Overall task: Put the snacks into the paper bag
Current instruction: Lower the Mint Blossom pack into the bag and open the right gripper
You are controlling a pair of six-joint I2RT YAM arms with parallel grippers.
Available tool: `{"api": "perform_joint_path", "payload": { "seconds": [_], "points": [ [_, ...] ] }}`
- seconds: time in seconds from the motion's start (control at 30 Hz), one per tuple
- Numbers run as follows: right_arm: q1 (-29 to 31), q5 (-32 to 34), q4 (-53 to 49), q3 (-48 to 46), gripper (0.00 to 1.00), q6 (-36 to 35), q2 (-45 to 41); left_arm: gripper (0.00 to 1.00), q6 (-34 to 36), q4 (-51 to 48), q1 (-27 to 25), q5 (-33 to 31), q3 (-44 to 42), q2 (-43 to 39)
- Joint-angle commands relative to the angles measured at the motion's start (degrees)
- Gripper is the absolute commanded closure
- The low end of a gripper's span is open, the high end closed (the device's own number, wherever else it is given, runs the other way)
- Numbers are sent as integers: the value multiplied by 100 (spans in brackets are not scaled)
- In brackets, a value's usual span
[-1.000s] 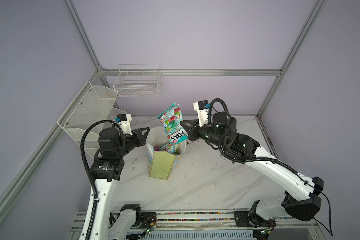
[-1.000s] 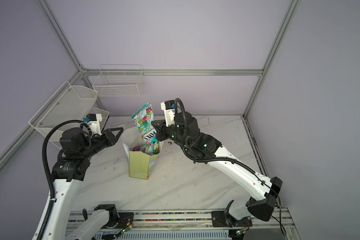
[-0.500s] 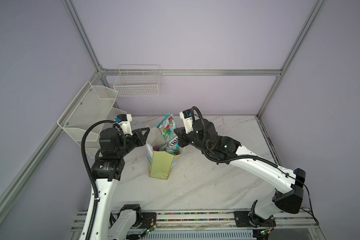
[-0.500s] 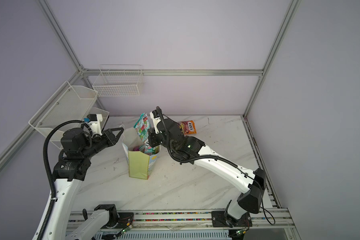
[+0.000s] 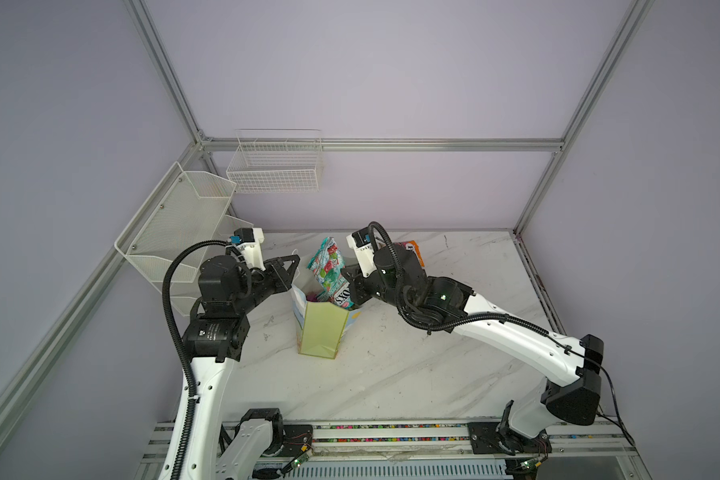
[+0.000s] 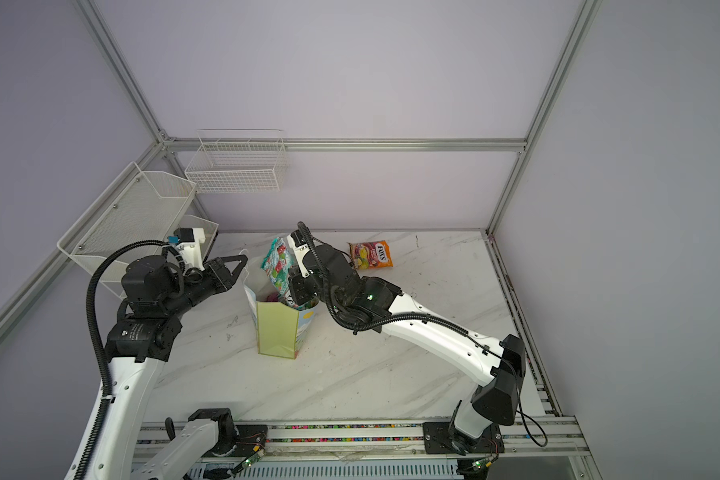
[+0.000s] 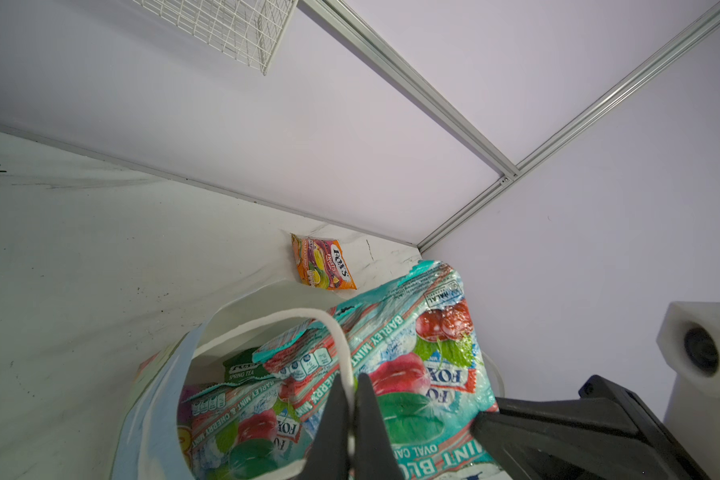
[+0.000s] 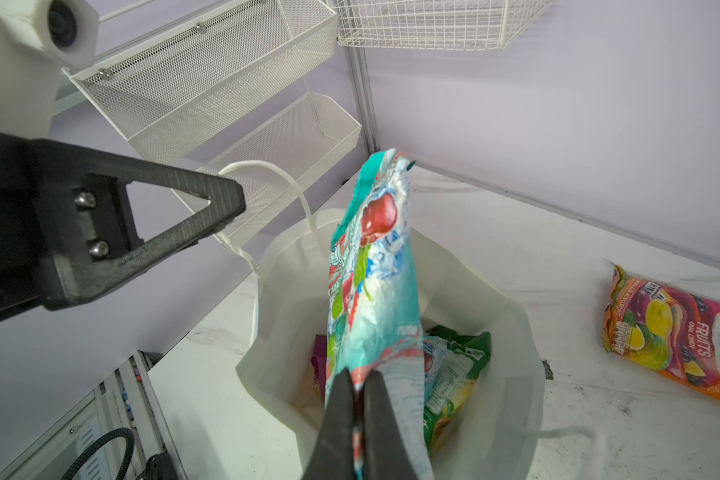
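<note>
The paper bag [image 5: 323, 332] [image 6: 277, 332] stands open mid-table. My left gripper [image 7: 352, 378] [image 5: 295, 262] is shut on its white cord handle [image 7: 341, 345] at the bag's left rim. My right gripper [image 8: 360, 378] [image 5: 348, 286] is shut on the lower edge of a teal snack packet [image 8: 371, 270] [image 5: 329, 270], which stands upright, its lower part inside the bag's mouth. Inside lie another teal packet [image 7: 233, 415], a green one [image 8: 458, 365] and a magenta one [image 8: 319, 361]. An orange packet [image 6: 371, 254] [image 8: 678, 332] lies flat on the table behind the right arm.
A white wire basket [image 5: 275, 166] hangs on the back wall. White mesh shelves [image 5: 179, 220] line the left wall, close behind my left wrist. The arms' base rail [image 5: 391, 428] runs along the table's front edge.
My right gripper has come down and to the left with the teal packet, from high above the bag into its mouth. The left gripper has kept still on the handle.
</note>
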Motion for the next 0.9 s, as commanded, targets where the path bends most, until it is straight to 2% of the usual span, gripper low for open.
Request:
{"api": "perform_joint_path", "payload": {
  "seconds": [0.0,0.07,0.2,0.27,0.8,0.87],
  "points": [
    [38,15,57,231,89,-107,-15,97,27,314,5,109,-192,-86],
    [48,7,48,242,85,-109,-10,97,29,315,6,106,-194,-95],
    [64,9,23,261,67,-118,-5,97,38,308,4,98,-190,-103],
    [64,11,5,278,62,-117,-10,97,32,308,5,98,-200,-105],
    [82,128,39,267,58,-118,-145,97,62,307,4,52,-189,-61],
    [83,191,57,267,54,-134,-196,97,70,307,0,29,-186,-59]
  ]
}}
